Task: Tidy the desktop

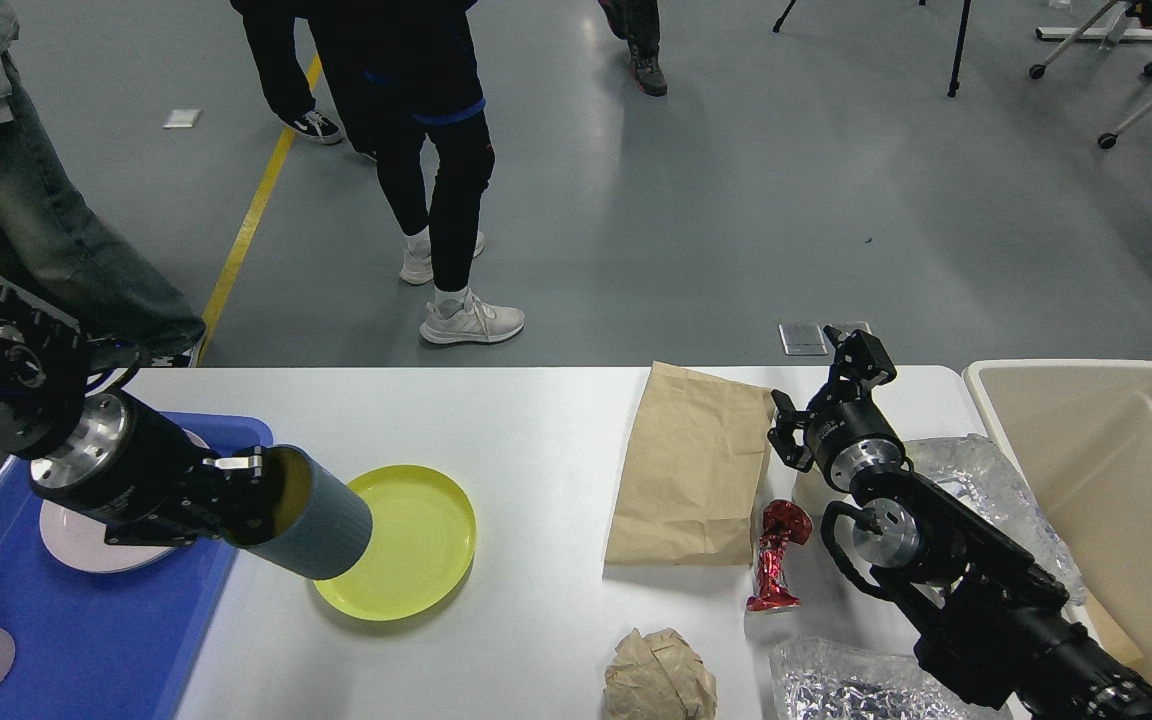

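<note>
Desk (536, 420) lies below both sets of fingers, white, spanning the width of the head view. Left gripper (254, 492): fingers pinching the rim of a grey-blue cup (311, 515), one inside the mouth, one outside. The cup is held tipped on its side, off the desk, base toward the yellow plate (406, 545) and overlapping its left edge in this view. The left arm enters from the left, forearm nearly level, over the blue tray (86, 640).

Right gripper (836, 385): fingers spread, holding nothing, just right of the brown paper bag (691, 470), above the red wrapper (774, 560). The right arm rises from the lower right corner, past the beige bin (1136, 400).
</note>
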{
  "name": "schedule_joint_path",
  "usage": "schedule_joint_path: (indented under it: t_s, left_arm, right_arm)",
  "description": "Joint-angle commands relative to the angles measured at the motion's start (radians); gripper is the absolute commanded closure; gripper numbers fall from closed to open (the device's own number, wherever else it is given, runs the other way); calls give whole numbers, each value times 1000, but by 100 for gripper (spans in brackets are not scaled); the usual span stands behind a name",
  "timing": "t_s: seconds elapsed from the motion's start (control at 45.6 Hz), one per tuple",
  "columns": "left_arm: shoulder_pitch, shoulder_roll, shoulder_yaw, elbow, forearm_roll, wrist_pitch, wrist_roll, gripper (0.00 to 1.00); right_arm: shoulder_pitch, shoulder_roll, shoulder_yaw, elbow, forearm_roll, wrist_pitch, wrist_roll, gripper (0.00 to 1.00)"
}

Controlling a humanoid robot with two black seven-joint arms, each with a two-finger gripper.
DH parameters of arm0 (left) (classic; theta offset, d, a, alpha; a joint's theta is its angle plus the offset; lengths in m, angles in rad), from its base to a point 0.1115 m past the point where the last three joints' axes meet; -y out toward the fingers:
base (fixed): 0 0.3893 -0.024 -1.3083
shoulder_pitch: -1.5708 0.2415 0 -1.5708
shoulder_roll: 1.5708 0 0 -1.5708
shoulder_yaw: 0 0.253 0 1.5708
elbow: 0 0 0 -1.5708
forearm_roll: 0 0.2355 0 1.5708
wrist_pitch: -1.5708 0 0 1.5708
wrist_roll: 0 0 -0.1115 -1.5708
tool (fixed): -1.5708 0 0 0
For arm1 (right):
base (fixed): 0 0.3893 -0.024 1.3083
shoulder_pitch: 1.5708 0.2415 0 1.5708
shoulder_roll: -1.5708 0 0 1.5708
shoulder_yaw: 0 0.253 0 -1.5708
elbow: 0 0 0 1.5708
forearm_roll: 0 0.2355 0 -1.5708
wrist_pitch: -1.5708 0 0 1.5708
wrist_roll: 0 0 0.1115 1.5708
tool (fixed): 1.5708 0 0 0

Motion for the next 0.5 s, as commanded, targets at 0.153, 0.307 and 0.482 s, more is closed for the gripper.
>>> schedule_joint_path:
  t_s: [0.153,0.307,0.482]
  left_arm:
    - [35,24,115,7,27,30,-42,97]
    - [133,93,120,26,70,76,-42,96]
    - [271,154,114,78,130,160,-41,96]
  right_arm:
    - [-1,0,0,0,0,-1,0,0]
    - [1,0,0,0,0,1,0,0]
    - [-1,0,0,1,0,-1,0,0]
